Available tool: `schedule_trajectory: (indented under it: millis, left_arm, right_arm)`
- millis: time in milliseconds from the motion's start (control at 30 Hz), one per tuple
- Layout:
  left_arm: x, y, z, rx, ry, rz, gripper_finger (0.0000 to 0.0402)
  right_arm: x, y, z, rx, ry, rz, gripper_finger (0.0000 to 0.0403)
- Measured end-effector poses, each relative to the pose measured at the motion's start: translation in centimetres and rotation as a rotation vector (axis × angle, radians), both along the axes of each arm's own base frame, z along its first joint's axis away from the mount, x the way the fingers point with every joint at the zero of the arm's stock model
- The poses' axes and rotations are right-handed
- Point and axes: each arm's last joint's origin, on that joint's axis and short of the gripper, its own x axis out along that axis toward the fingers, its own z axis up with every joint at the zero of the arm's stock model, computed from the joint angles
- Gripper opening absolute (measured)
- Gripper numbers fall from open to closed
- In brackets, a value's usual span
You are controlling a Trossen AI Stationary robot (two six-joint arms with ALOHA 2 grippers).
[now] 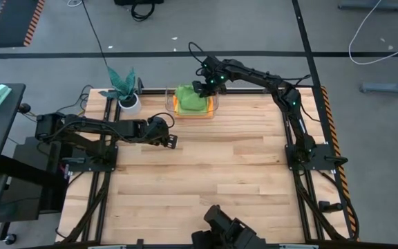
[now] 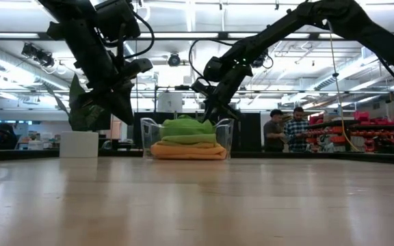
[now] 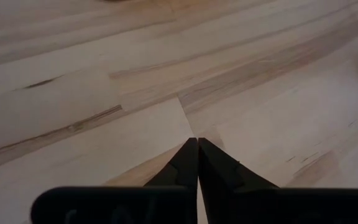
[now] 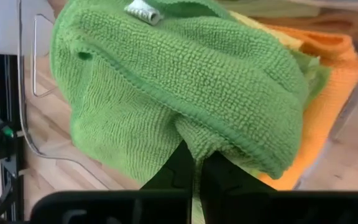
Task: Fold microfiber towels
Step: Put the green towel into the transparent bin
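Nearby, plant (image 1: 124,86), clear bin (image 1: 171,101), towels (image 1: 191,99)

My overhead camera looks straight down on the table (image 1: 206,180); my low one looks level across it. Both share the towel stack (image 1: 191,100); my right wrist camera sits close above it.

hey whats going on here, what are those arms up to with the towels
The right gripper is at the clear bin at the table's far edge, pinching a fold of the mid-green towel that tops a stack over yellow and orange towels. The left gripper is shut on nothing, waiting over the bare wooden table near the potted plant. No towel is laid out on the table yet.
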Motion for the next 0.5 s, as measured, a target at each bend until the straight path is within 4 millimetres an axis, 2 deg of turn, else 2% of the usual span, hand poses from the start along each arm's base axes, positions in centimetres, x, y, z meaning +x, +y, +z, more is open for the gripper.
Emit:
schedule_trajectory:
  millis: [267,500]
  left_arm:
    - [0.0,0.03,0.0,0.0,0.0,0.001,0.0028]
    - [-0.01,0.03,0.0,0.001,0.0,0.001,0.0013]
  right_arm:
    - [-0.27,0.19,-0.23,-0.052,0.067,0.027,0.0035]
    - [-0.17,0.73,0.27,-0.073,0.062,0.075,0.0094]
